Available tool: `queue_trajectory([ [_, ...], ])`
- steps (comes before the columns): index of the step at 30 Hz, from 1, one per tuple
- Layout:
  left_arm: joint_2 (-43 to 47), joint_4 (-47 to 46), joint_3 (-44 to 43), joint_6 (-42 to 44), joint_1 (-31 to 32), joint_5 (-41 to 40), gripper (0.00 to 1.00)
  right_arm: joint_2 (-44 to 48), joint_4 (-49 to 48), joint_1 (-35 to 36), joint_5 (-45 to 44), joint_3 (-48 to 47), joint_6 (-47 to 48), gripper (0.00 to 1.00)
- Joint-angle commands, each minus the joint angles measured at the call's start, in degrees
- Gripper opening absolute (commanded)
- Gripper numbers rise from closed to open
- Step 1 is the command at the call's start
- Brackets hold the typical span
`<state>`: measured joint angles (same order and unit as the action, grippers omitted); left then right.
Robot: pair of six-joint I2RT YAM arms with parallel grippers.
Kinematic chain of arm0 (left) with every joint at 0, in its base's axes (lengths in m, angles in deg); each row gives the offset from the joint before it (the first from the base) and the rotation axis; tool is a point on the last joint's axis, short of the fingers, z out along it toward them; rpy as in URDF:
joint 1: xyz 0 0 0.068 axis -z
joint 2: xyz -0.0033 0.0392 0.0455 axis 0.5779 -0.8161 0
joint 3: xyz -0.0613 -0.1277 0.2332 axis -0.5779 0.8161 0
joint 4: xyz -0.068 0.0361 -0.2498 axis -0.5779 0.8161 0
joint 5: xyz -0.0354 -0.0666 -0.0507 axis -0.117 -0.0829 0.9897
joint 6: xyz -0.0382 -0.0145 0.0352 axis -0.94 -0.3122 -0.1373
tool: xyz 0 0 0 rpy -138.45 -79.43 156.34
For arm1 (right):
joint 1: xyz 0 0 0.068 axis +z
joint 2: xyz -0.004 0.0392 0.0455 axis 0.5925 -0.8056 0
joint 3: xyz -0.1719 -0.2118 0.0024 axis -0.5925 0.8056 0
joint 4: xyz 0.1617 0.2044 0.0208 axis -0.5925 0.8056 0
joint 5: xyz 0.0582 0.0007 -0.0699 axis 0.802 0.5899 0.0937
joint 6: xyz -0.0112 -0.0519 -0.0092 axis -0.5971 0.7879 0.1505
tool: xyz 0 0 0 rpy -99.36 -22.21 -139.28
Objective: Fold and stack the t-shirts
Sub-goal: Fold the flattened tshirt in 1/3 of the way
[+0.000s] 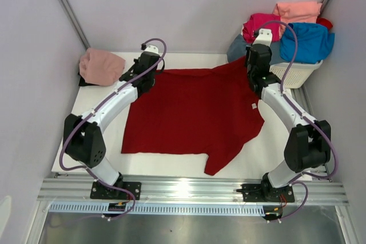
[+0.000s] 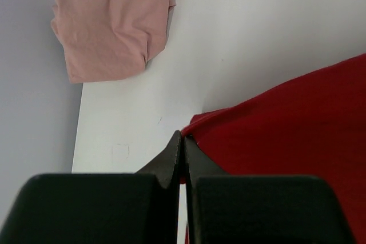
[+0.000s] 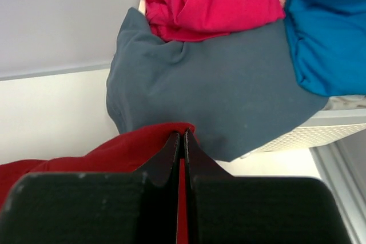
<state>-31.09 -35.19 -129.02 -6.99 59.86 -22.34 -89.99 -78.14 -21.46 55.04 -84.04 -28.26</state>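
Note:
A large dark red t-shirt [image 1: 191, 115] lies spread on the white table. My left gripper [image 1: 153, 78] is shut on its far left corner [image 2: 197, 124]; the black fingers [image 2: 171, 158] pinch the red hem. At the far right corner, my right gripper [image 1: 253, 72] is shut on the red cloth [image 3: 114, 152], lifted high, next to the basket. A folded dusty pink t-shirt [image 1: 101, 66] [image 2: 108, 24] rests at the table's far left. Magenta [image 1: 261, 25] [image 3: 211, 1], salmon [image 1: 298, 10], bright blue [image 1: 309, 42] [image 3: 329, 32] and slate grey-blue [image 1: 237, 47] [image 3: 217, 90] t-shirts pile in the basket.
A white lattice basket [image 1: 297, 72] [image 3: 297, 135] stands at the far right corner, its grey shirt hanging over the rim toward the right gripper. Grey walls close in both sides and the back. A metal rail [image 1: 189, 190] runs along the near edge.

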Motion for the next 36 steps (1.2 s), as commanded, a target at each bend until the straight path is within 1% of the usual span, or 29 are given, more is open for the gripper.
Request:
queue_trajectory([
  [1,-0.39,0.67,-3.83,-3.69,-0.47,-2.20,0.01,-1.85,-3.34,-0.02,1.21,-1.36,-3.18,0.00],
  [6,-1.19,1.55,-4.45,-4.13,-0.47,-2.46,0.01,-4.22,-3.34,1.39,0.95,-1.71,-2.83,0.00],
  [14,0.13,0.50,-2.87,-3.60,-0.47,-2.72,0.01,-2.74,-2.38,2.88,-1.07,0.40,-3.09,0.00],
  [20,1.45,-1.35,-0.41,-2.99,-0.56,-3.60,0.01,0.96,-1.94,2.35,-6.43,4.97,-3.61,0.00],
  [23,1.89,-1.44,1.35,-3.42,-0.82,-5.01,0.01,2.80,0.52,0.43,-9.68,6.03,-5.37,0.00],
  [26,1.98,-1.00,2.84,-5.18,-1.09,-5.10,0.01,2.46,3.41,-0.90,-10.65,5.76,-7.48,0.00],
  [29,1.45,1.98,2.93,-8.43,-1.26,-5.36,0.01,1.23,9.74,-0.64,-11.87,4.97,-11.86,0.00],
  [34,1.36,6.46,4.51,-15.98,-1.88,-5.28,0.00,2.28,15.10,1.12,-13.11,6.20,-19.68,0.00],
  [36,1.71,7.70,5.91,-20.27,-2.14,-2.73,0.01,2.89,15.55,2.70,-13.90,7.69,-20.84,0.00],
])
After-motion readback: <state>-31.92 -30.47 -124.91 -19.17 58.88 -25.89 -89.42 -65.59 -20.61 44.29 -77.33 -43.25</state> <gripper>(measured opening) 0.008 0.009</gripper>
